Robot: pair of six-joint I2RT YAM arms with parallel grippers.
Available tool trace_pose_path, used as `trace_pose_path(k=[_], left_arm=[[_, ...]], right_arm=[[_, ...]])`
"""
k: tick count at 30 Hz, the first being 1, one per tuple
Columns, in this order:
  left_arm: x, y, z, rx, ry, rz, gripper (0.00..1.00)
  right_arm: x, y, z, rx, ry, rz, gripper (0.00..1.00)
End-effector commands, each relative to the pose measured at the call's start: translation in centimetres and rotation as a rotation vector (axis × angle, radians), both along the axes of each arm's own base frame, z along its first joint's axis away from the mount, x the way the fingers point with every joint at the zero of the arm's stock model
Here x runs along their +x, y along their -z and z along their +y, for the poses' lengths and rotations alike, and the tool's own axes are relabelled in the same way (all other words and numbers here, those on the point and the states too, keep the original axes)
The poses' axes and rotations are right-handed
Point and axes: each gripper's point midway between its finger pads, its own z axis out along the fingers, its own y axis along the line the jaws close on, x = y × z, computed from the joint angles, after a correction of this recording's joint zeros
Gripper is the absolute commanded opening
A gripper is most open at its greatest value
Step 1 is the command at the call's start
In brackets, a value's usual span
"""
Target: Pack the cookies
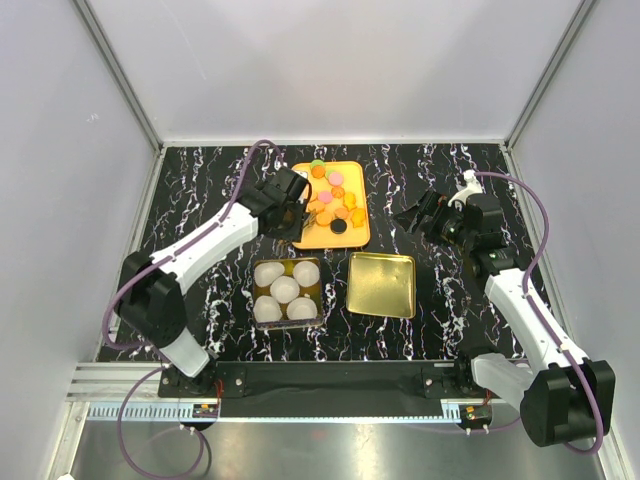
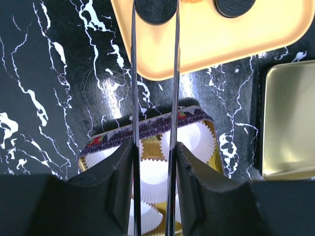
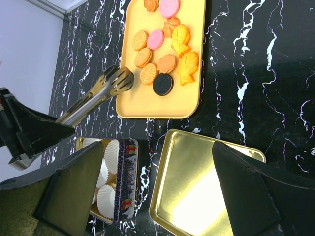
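Observation:
The cookies lie on an orange tray; they are small, most of them round discs, two shaped like fish, mostly orange, some pink, green and black. They also show in the right wrist view. My left gripper is shut on metal tongs, whose tips reach over the tray's left edge. In the left wrist view the gripper holds the tongs with their arms apart, and a black disc shows between the tips. My right gripper is open and empty, right of the tray; in its own view it hangs above the lid.
A square tin with several white paper cups stands in front of the tray. Its gold lid lies upturned to the right. The black marble table ends at white walls on three sides.

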Motion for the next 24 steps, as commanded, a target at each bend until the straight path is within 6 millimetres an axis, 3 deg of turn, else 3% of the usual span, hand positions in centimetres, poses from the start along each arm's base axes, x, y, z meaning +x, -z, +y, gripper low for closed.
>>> trace_pose_path(k=[1, 7, 13, 24], left_arm=[[0.3, -5.2, -1.0, -0.099, 0.023, -0.111, 0.36], [-1.2, -7.2, -0.3, -0.137, 0.021, -0.130, 0.36], [-4.1, -9.0, 2.3, -0.148, -0.009, -0.169, 0.36], [-10.6, -8.0, 6.5, -0.190, -0.071, -0.135, 0.37]], right_arm=[[0.4, -1.0, 0.2, 0.011, -0.012, -0.043, 1.00], [0.4, -0.9, 0.4, 0.012, -0.018, -0.039, 1.00], [0.4, -1.1, 0.4, 0.016, -0.020, -0.045, 1.00], [0.5, -0.6, 0.6, 0.019, -0.030, -0.031, 1.00]])
